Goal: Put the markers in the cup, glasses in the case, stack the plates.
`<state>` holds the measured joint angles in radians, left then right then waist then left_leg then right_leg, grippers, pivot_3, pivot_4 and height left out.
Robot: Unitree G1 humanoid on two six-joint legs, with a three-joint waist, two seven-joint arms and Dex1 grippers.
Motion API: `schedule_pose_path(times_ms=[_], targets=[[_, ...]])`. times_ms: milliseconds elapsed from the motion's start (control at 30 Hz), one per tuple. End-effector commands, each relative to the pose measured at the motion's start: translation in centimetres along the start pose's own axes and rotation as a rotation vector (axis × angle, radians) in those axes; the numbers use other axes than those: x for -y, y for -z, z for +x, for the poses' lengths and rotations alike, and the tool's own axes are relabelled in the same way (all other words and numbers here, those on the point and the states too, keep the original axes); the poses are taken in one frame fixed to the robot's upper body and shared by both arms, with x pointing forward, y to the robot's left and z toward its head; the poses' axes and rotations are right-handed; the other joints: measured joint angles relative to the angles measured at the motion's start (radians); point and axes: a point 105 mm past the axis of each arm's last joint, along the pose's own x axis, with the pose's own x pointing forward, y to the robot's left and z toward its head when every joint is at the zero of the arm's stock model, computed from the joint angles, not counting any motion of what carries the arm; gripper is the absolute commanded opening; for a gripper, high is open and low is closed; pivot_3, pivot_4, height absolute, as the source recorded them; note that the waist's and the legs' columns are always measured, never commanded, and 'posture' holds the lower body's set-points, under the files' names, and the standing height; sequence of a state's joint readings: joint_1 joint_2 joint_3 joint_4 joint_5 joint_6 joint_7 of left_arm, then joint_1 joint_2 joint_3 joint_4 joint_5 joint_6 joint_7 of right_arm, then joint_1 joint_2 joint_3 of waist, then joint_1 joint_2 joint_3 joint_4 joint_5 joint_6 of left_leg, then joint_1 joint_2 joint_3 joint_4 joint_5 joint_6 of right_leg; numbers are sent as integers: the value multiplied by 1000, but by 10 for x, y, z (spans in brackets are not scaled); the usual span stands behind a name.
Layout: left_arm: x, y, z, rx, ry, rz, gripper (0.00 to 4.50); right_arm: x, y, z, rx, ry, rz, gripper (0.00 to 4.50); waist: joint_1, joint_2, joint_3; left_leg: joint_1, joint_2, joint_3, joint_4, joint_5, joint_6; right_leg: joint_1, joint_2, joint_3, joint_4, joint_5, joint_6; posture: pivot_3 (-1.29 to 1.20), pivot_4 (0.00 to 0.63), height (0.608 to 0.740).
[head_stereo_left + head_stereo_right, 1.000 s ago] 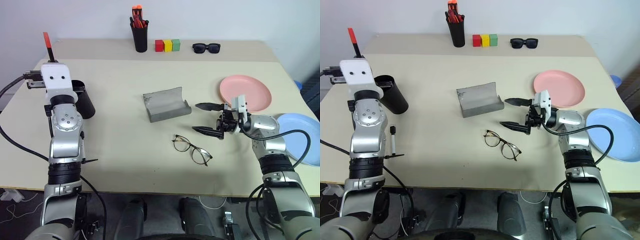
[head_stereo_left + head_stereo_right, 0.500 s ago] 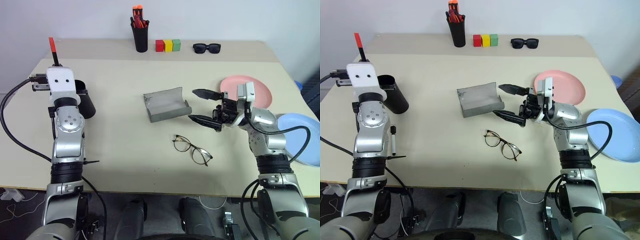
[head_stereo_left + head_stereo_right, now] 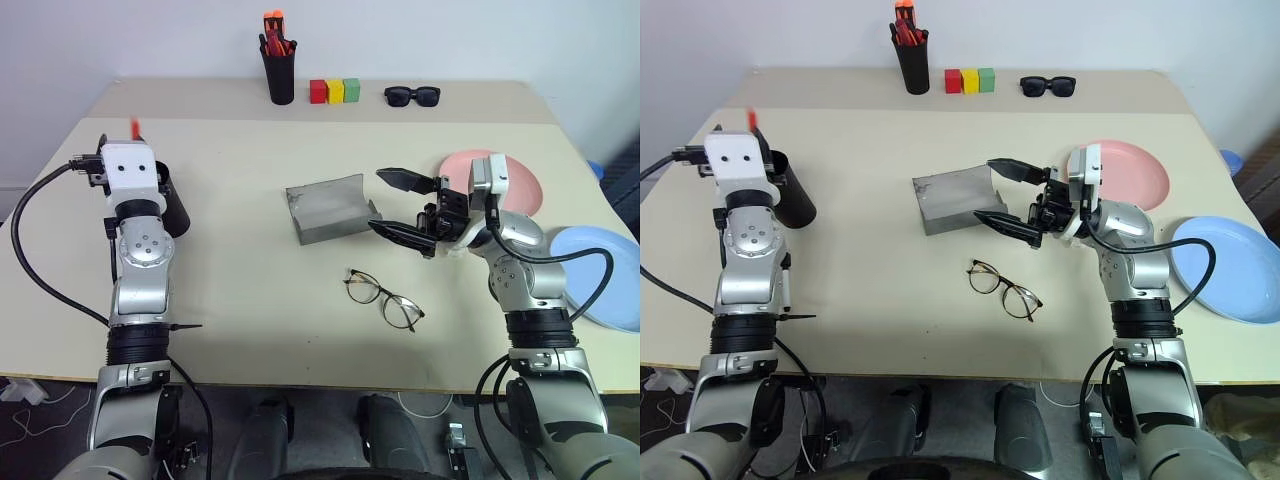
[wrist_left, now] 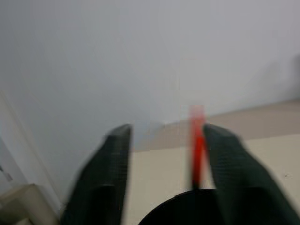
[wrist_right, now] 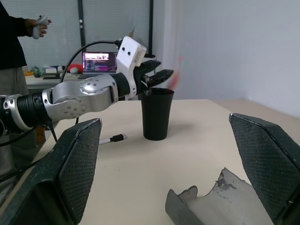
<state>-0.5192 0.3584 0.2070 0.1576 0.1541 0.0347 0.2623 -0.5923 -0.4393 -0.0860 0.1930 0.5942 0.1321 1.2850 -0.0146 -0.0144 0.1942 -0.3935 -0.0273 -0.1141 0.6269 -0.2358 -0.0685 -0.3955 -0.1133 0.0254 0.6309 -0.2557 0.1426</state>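
My left gripper (image 4: pixel 164 133) stands open just over the wide black cup (image 3: pixel 173 206) at the table's left. The long marker (image 4: pixel 197 150), red end up and blurred, hangs loose between the fingers with its lower part inside the cup's rim. The short marker (image 5: pixel 112 138) lies on the table beside the cup. My right gripper (image 3: pixel 382 200) is open in the air, between the open grey case (image 3: pixel 330 207) and the pink plate (image 3: pixel 522 187). The wire-framed glasses (image 3: pixel 385 298) lie on the table below it. The blue plate (image 3: pixel 600 272) rests at the right edge.
Along the far edge stand a black holder (image 3: pixel 281 75) of orange-capped markers, three coloured blocks (image 3: pixel 334 91) and black sunglasses (image 3: pixel 412 96). In the right wrist view a person (image 5: pixel 14 42) stands beyond the table's left side, beside a lit laptop (image 5: pixel 99 62).
My left gripper has opened and the red-ended marker has dropped lower, into the cup. My right gripper has risen and moved left, toward the case.
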Motion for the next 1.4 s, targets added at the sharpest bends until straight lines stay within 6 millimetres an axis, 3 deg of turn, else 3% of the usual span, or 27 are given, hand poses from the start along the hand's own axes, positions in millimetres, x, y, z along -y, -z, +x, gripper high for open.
schedule_pose_path(times_ms=[33,167,333,533,767,933,1067,1400], targets=[[2,-23,1,96,9,-45,3264,-1,-17,6,33,-22,-61,4473,0,0,0,0,0,0,0,0,0,0,0,0,0,0,0,0,150,740],[4,-41,-1,147,37,-146,3264,0,-17,5,28,-10,-64,4473,0,0,0,0,0,0,0,0,0,0,0,0,0,0,0,0,150,740],[12,-55,-29,-116,329,-641,3264,-12,0,-19,-103,7,3,4473,-1,0,0,-2,0,-1,0,0,0,-1,0,0,0,0,0,0,150,740],[-16,-41,-87,-393,553,-653,3264,-60,27,-63,-314,-96,249,4473,-9,0,0,-1,1,-1,0,-1,3,-2,0,0,2,0,0,0,150,740],[-36,-35,-134,-610,636,-625,3264,-71,25,-71,-297,-104,291,4473,0,-1,0,3,2,-1,3,-2,2,4,1,0,0,-2,-6,0,150,740],[-57,-9,-156,-778,449,-542,3264,-73,30,-67,-232,-170,277,4473,4,-1,0,2,1,0,2,-2,2,4,-1,0,-3,-3,-8,0,150,740],[-73,26,-165,-920,230,-456,3264,-67,33,-43,-116,-220,218,4473,2,-1,0,2,1,0,2,-2,2,4,-1,0,-2,-3,-9,0,150,740],[-48,38,-146,-943,110,-536,3264,-53,47,-22,-81,-227,71,4473,4,-1,0,1,1,1,1,-1,2,3,0,0,-4,-2,-9,0,150,740]])
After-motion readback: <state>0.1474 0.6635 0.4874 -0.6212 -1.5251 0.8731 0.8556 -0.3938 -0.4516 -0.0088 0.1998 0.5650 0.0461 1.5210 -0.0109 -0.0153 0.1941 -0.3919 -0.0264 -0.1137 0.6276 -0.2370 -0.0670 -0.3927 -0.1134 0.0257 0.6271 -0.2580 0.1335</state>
